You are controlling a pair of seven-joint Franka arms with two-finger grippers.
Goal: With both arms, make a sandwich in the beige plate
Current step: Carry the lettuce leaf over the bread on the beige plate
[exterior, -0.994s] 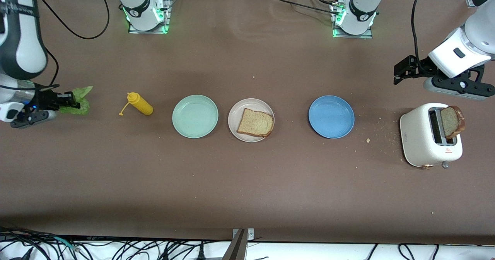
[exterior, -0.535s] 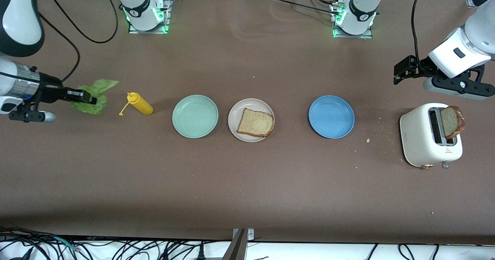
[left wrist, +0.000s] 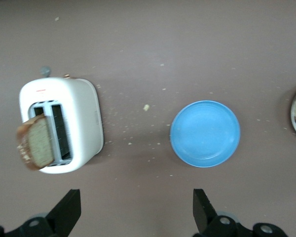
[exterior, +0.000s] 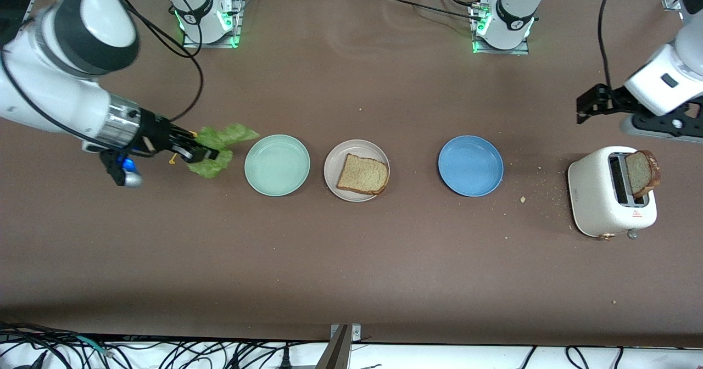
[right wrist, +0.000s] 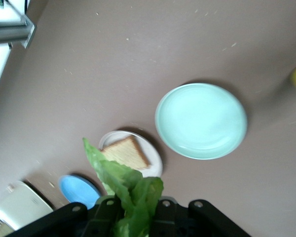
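A: The sandwich is only partly built: one bread slice (exterior: pixel 363 174) lies on the beige plate (exterior: pixel 340 160), which sits between the mint-green plate (exterior: pixel 277 165) and the blue plate (exterior: pixel 470 165).

B: And the lettuce leaf (exterior: pixel 218 148)?

A: Pinched in the right pincer (exterior: pixel 199 153), which is clamped on it in the air just beside the mint-green plate, toward the right arm's end of the counter (exterior: pixel 351 259). The right wrist view shows the leaf sticking out from the closed fingers.

B: So the step in hand is the lettuce layer.

A: I'd judge so. Next the leaf needs carrying over the mint-green plate to above the slice, then lowering and letting go so it lands on the bread.

B: The left arm?

A: Its left pincer (exterior: pixel 586 104) waits with fingers spread wide, holding nothing, near the toaster (exterior: pixel 598 204), where the second slice (exterior: pixel 641 172) stands in a slot. That one goes on last.
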